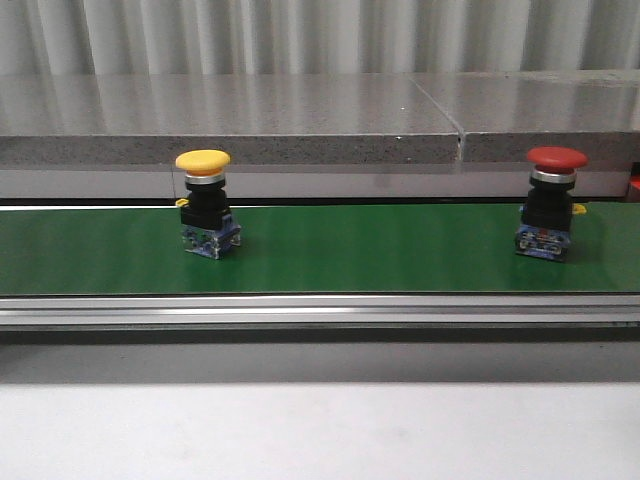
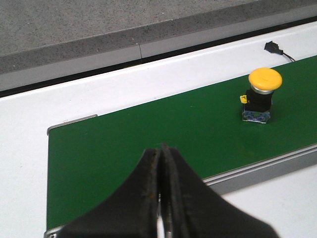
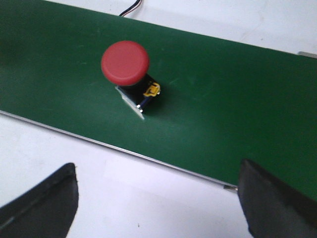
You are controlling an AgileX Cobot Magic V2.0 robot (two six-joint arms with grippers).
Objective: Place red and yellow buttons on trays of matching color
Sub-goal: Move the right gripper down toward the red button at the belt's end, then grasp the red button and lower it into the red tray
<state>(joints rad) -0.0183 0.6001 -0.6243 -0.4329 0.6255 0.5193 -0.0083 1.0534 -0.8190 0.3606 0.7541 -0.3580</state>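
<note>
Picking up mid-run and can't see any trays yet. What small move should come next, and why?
Probably lower the right tool over the red button. Its fingers are already spread wide, and the button stands upright and free on the green belt just ahead of them. The left tool is shut and farther from the yellow button, so it would need to open first.

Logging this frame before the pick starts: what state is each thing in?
Yellow button: upright on the green belt, ungrasped.
Red button: upright on the belt, ungrasped.
Left gripper: shut, empty.
Right gripper: open, empty, above the white table near the red button.
</note>
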